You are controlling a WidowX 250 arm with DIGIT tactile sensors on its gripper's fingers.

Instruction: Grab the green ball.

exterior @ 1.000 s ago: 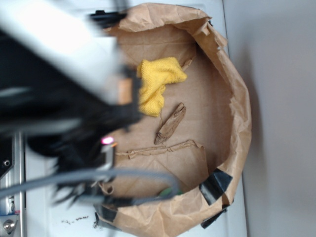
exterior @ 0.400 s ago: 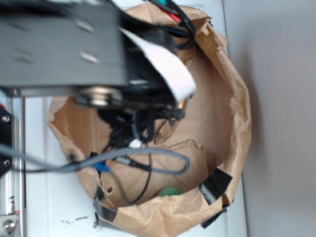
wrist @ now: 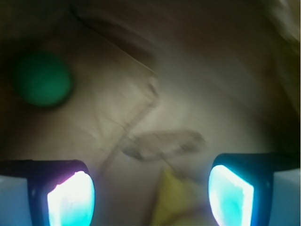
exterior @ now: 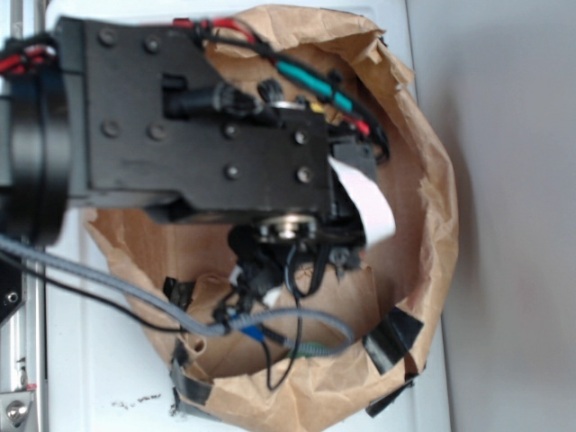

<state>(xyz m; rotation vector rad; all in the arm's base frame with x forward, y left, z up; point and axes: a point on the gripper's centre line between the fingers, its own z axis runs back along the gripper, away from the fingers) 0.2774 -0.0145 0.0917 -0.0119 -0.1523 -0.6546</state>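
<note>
Brown paper bag (exterior: 423, 207) sits on a white table, w/ the arm now right over it. A sec ago the arm was off to one side & blurry; it has swung in & hides most of the floor. Gripper (wrist: 150, 195) is spread wide, holding nothing. Ball (wrist: 42, 79) lies ahead & to its left, well apart. Cloth (wrist: 174, 200) shows btwn the fingers. Next: prob move left & fwd.

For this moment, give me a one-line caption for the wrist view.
Open claw hovers over crumpled brown paper, green ball lying upper left, yellow cloth between its fingers.
</note>
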